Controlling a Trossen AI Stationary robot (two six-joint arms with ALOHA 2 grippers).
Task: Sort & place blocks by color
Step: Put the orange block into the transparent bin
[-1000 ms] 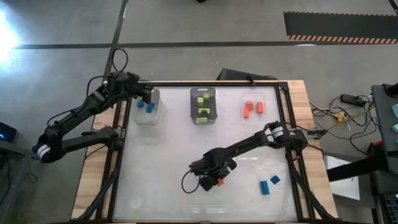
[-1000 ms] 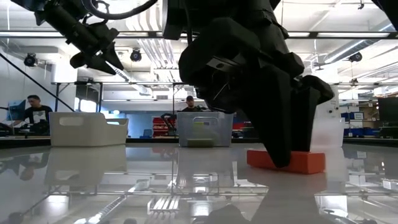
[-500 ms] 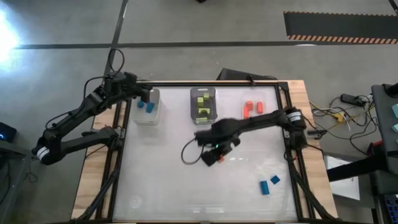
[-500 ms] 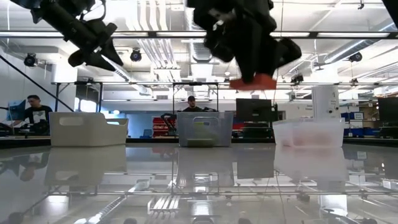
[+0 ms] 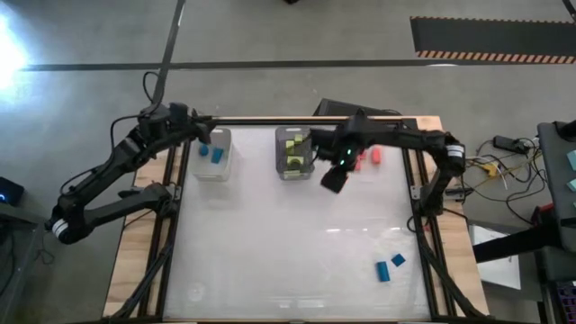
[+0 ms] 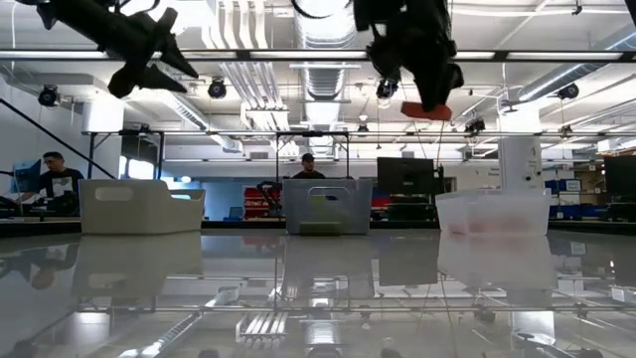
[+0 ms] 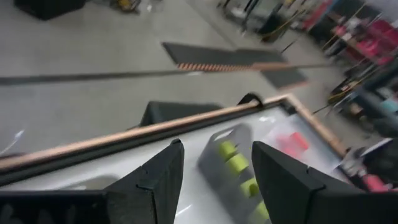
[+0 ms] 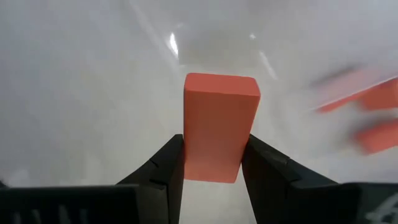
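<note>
Right gripper is up off the table, between the middle bin and the right bin, just beside the right one. Its fingers are clamped on the two long sides of an orange-red block — the block sticks out past the fingertips, top face fully visible in the right wrist view. In the low view the same block hangs in the air, well above the tabletop and higher than the bin rims. Left gripper hovers at the back left corner next to the left bin; its fingers are spread apart with nothing between them. Bin contents: left bin has two blue blocks, middle bin has lime green blocks, right bin has orange-red blocks — exact count in the right bin is hard to read, the arm covers part of it. Two more blue blocks lie loose on the table near the front right corner, close together, well apart from all three bins. Low view also shows the three bins in a row along the far edge, and two people in the room behind — one person seated at far left, another person behind the middle bin.
</note>
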